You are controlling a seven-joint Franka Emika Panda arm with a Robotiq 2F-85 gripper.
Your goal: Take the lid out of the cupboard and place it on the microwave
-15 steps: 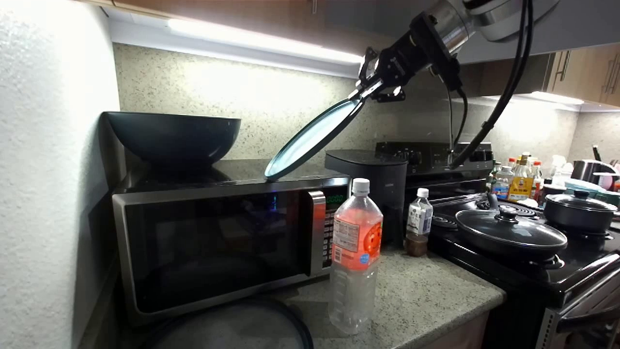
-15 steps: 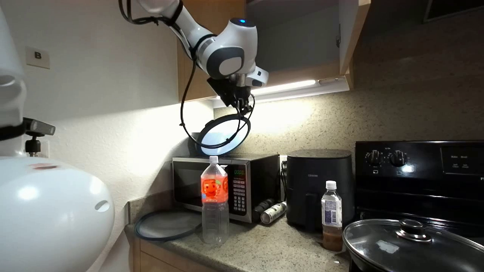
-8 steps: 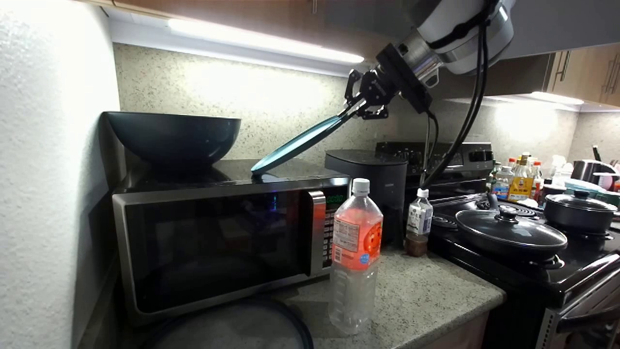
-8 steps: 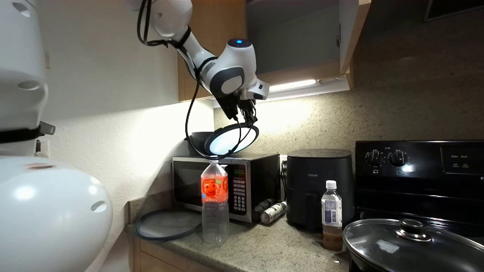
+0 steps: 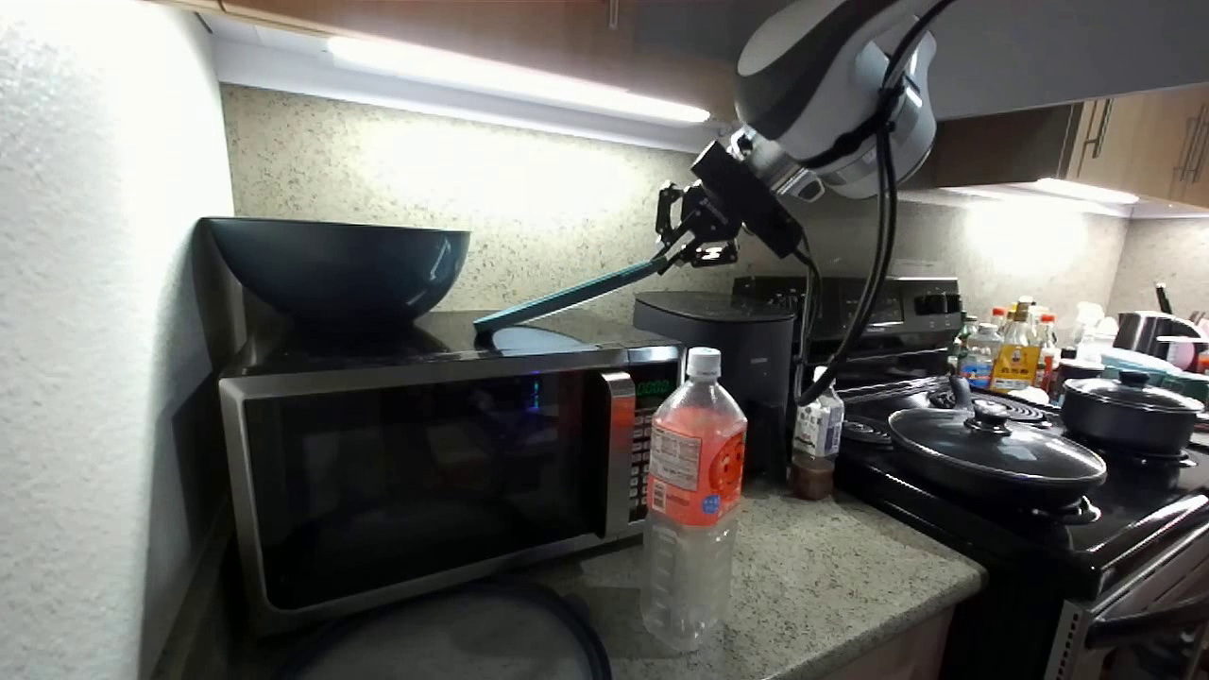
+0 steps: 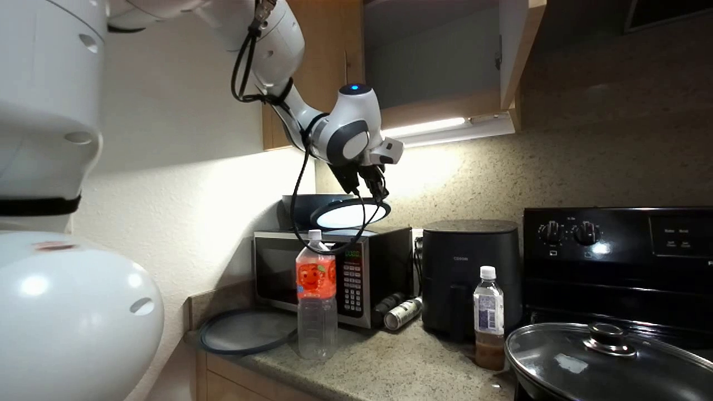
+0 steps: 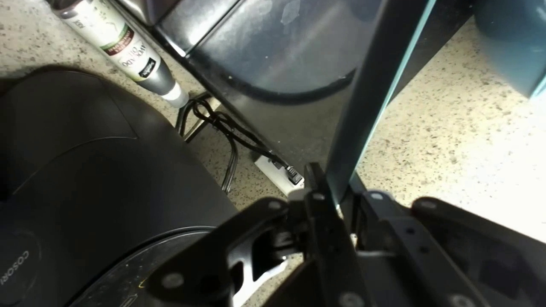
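In the wrist view I see the end effector (image 7: 336, 185) pinching the rim of the thin, round, light teal lid (image 5: 570, 296). It slants over the boxy, silver-framed, dark-glass microwave (image 5: 425, 472), low edge at its top; I cannot tell whether they touch. The lid is out of the tan wooden cupboard (image 6: 440, 109), so I judge this the placing step. Next I should lower the gripped side until it lies flat, clear of the big, dark blue, round bowl (image 5: 335, 274), then let go.

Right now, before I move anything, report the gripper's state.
Gripper: closed, holding the lid by its edge.
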